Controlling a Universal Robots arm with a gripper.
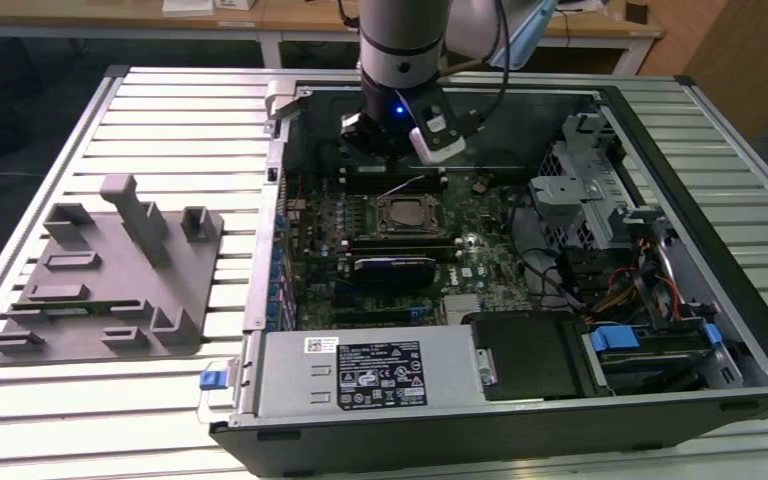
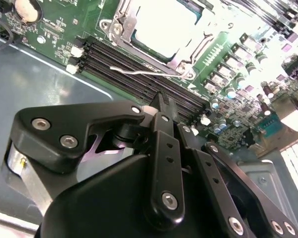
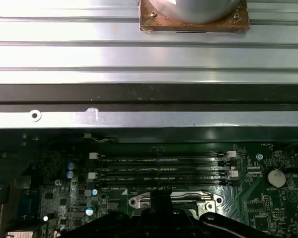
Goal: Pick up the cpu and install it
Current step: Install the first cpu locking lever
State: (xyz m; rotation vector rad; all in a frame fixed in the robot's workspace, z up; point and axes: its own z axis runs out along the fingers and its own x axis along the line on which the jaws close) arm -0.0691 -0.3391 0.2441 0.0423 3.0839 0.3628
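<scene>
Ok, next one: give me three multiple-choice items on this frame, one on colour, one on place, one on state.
1. The fixture beside the computer case is: A blue, B grey, C white.
2. The cpu sits: A on the fixture, B outside the case, C in the socket on the motherboard.
3. The case is: A open-sided, B closed, C upside down.
Answers: B, the moulding is grey all over; C, the socket frames its silvery top in the second wrist view; A, the motherboard lies exposed.

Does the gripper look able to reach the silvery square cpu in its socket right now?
Probably yes: the gripper hangs near the silvery square cpu, whose top lies uncovered.
</scene>
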